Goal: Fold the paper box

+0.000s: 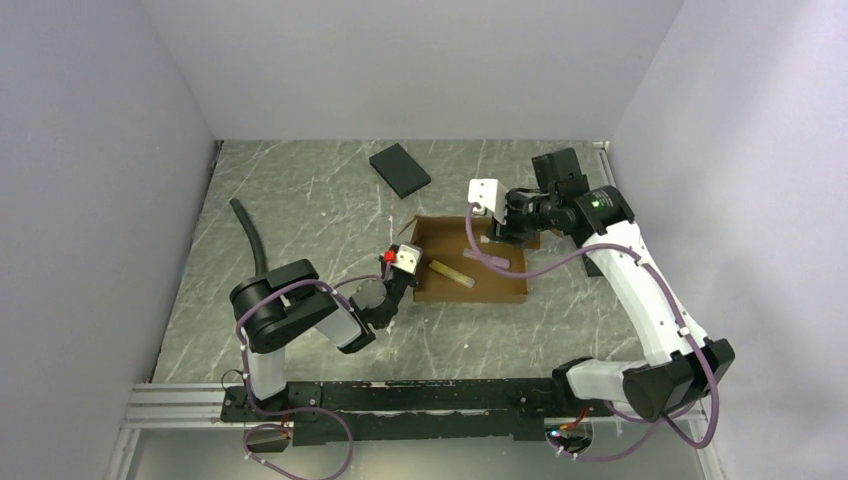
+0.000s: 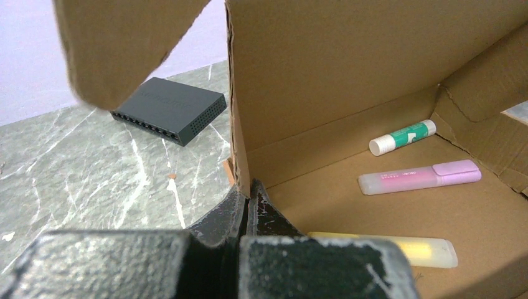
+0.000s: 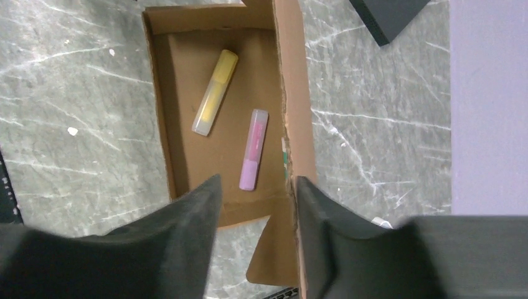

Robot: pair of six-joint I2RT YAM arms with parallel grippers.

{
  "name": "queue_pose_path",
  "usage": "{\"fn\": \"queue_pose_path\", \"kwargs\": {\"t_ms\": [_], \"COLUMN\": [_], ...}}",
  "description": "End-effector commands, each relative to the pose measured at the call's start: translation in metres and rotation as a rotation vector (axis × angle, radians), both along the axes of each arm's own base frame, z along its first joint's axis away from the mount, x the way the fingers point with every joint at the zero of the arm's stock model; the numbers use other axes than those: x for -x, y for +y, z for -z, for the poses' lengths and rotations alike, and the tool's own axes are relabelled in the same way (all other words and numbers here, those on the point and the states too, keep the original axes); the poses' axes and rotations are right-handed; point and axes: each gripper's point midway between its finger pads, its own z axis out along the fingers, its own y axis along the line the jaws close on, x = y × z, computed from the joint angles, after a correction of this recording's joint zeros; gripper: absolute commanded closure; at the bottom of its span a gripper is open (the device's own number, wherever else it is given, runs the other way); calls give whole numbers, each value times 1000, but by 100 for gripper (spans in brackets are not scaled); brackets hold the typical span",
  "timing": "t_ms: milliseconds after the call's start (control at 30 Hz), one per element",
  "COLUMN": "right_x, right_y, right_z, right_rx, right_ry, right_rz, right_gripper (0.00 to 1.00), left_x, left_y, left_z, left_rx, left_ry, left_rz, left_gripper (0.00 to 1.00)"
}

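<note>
**Position of the work.** The paper box (image 1: 470, 265) lies near the middle of the table (image 1: 300, 210), a little towards its right edge. It is open-topped and only partly formed. The long wall on the far side stands upright, and loose flaps show at both ends.

**Left gripper** (image 1: 399, 272). It is clenched on the cardboard at the box's left end, and the wrist view shows the fingers pinched together at the foot of the upright wall's edge. In my judgement this grip pins the box so it cannot slide and keeps that wall standing.

**Right gripper** (image 3: 256, 199). It is released, with the fingers apart above the box's right end. The upright wall passes between them, close against one finger (image 3: 320, 218), but is not squeezed. It looks placed to take that wall or its end flap next (a judgement only).

**Contents.** A yellow highlighter (image 3: 215, 92) and a pink highlighter (image 3: 254, 149) lie on the box floor. A glue stick (image 2: 401, 137) lies at the foot of the upright wall. All are loose and could roll when the walls are folded.

**Other items.** A black slab (image 1: 400, 170) with a row of ports along one side sits near the table's far edge, well apart from the box.

**Markings.** The pink highlighter and the glue stick's green label carry print, and the slab has faint lettering on top. None of it can be read.
</note>
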Motion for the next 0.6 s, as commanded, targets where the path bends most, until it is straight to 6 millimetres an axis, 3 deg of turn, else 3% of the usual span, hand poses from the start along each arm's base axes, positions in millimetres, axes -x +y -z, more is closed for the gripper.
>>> {"fn": "queue_pose_path", "kwargs": {"t_ms": [0,100,200,333,433,533,567], "right_x": [-3,4,8,11,16,21,23], "right_y": [-4,-7,-10,-13,-14,-14,-14], "right_z": [1,8,14,28,41,53,56], "right_rx": [56,71,82,89,88,87,84], "right_ry": [-121,-140,-142,-120,-94,-65,-57], "right_rz": [-15,-34,-31,-11,-6,-7,-10], "right_gripper": [60,77,88,97,100,100,100], "left_x": [1,4,10,31,55,83,92], "left_y": [-4,-2,0,-1,-5,-2,2], "left_z": [-5,-8,-12,-15,-8,3,-1], "left_rx": [-8,0,16,46,95,129,151], "left_ry": [-23,-23,-21,23,149,338,385], "left_rz": [0,-2,4,62,167,253,272], "left_gripper": [100,100,100,76,56,45,43]}}
